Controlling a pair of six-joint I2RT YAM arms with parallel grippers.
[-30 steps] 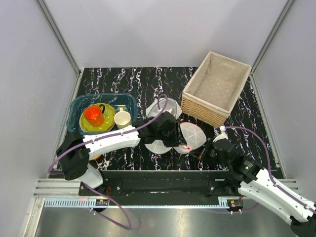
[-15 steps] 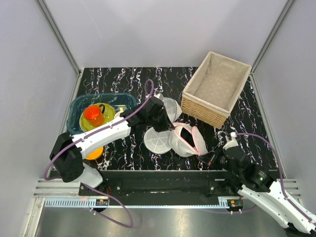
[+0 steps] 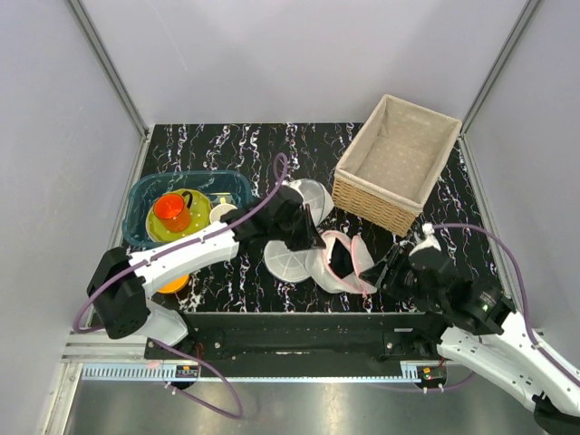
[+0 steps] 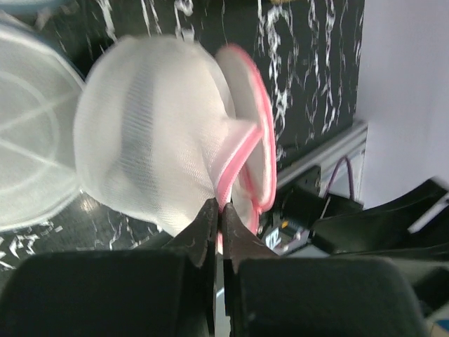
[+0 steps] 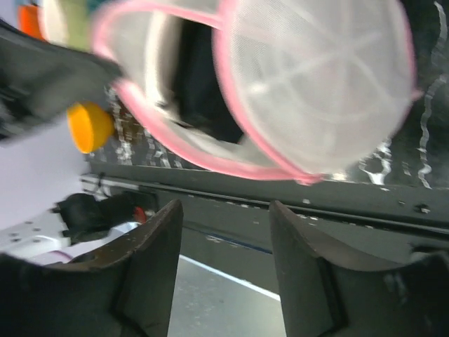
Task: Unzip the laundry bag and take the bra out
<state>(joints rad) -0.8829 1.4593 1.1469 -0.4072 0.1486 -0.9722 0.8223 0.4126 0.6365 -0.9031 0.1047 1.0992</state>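
The laundry bag (image 3: 349,272), white mesh with a pink rim, lies unzipped and gaping near the table's front edge. The black bra (image 3: 342,257) shows inside it. My left gripper (image 3: 317,241) is shut on the pink rim at the bag's left side. In the left wrist view the closed fingertips (image 4: 217,208) pinch the pink trim under the bag's mesh dome (image 4: 151,133). My right gripper (image 3: 388,270) stands open just right of the bag. In the right wrist view the right gripper (image 5: 226,210) holds nothing, and the bag's pink rim (image 5: 168,144) and the bra (image 5: 203,91) are in front of it.
A wicker basket (image 3: 394,163) stands at the back right. A teal bin (image 3: 145,195) with a plate and cups is at the left. Two plain white mesh domes (image 3: 288,258) (image 3: 311,195) lie beside the left arm. An orange object (image 3: 174,282) sits near the front left.
The bag went from flat and closed to gaping open. My left gripper shut on its rim and pulled it up and left. My right gripper let go and opened.
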